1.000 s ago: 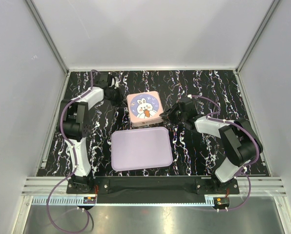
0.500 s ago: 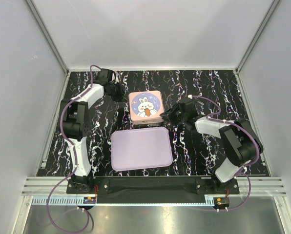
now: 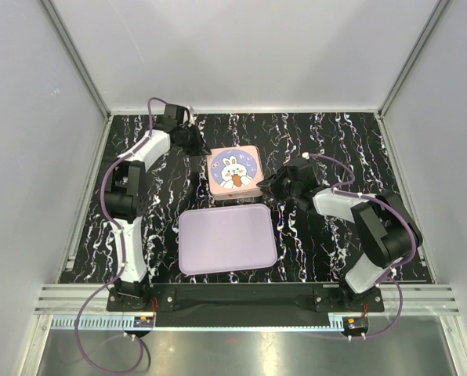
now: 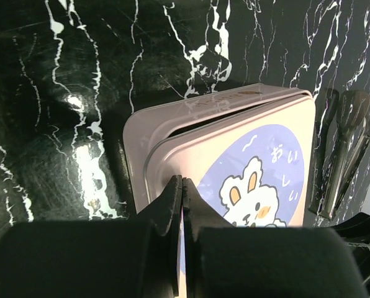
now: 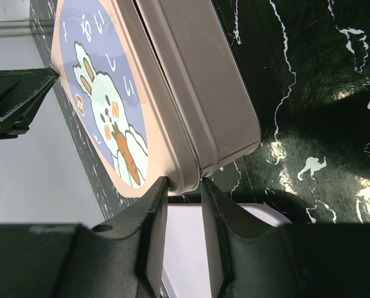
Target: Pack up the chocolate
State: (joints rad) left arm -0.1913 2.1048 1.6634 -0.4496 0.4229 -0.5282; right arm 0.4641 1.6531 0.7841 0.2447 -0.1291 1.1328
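1. Contents: chocolate not visible in 3 views.
2. Fingers of left gripper [image 4: 182, 192] pressed together at edge of tin lid [image 3: 233, 171].
3. Jaws of right gripper [image 5: 184, 181] pinch lid corner beside lavender tray [image 3: 226, 239].

Table: black marble-pattern top with white veins [image 3: 359, 133], glossy, catching bright glints of light.
Walls: plain pale grey panels [image 3: 249, 47] on the far, left and right sides.
Frame: aluminium posts [image 3: 77, 59] in the far corners; slotted rail [image 3: 61, 299] along the near edge.
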